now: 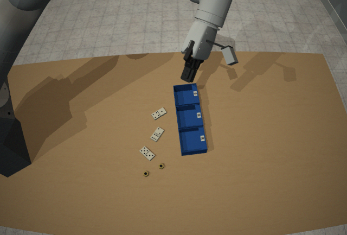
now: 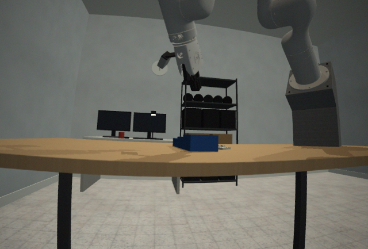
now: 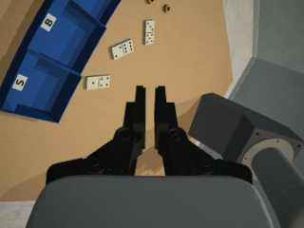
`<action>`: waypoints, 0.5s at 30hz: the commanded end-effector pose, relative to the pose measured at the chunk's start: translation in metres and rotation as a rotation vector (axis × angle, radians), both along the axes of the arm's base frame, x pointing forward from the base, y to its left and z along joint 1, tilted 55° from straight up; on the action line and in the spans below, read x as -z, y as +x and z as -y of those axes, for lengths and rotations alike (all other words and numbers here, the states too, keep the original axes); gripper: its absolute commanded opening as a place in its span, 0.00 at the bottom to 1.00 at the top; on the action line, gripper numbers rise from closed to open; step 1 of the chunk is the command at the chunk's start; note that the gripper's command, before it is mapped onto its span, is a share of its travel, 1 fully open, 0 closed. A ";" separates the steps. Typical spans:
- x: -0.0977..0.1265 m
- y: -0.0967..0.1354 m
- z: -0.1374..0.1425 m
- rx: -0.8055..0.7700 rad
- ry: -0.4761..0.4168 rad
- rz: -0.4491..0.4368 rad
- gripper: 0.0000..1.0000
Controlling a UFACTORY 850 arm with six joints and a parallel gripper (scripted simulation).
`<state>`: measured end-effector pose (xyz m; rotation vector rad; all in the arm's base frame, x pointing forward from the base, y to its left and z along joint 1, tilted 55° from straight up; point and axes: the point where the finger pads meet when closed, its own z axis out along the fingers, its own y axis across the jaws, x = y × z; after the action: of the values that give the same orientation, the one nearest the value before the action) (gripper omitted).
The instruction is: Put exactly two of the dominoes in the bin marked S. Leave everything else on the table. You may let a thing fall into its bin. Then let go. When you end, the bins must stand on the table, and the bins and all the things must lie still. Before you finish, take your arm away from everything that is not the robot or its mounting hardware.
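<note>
Three white dominoes lie on the table left of a row of three blue bins: one nearest the far bin, one in the middle, one nearest the front. The wrist view shows them too. The bin marked S is the far one; in the wrist view it is at the lower left and empty. My gripper hangs high above the table, over the far end of the S bin. Its fingers are nearly shut with nothing between them.
Two small nuts lie in front of the dominoes. The robot base stands at the table's left edge.
</note>
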<state>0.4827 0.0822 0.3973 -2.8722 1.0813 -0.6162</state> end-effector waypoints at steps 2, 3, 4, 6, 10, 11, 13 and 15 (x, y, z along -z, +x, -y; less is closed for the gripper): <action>0.015 -0.013 0.006 -0.052 0.018 -0.068 0.07; 0.015 -0.013 0.006 -0.052 0.018 -0.068 0.07; 0.022 -0.018 0.007 -0.083 0.030 -0.103 0.07; 0.030 -0.025 0.009 -0.115 0.044 -0.135 0.07; 0.040 -0.034 0.011 -0.147 0.061 -0.164 0.07; 0.040 -0.034 0.011 -0.147 0.061 -0.164 0.07; 0.047 -0.041 0.012 -0.179 0.080 -0.190 0.07; 0.054 -0.048 0.012 -0.212 0.102 -0.213 0.07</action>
<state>0.4458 0.0719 0.3541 -2.9613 0.8636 -0.3323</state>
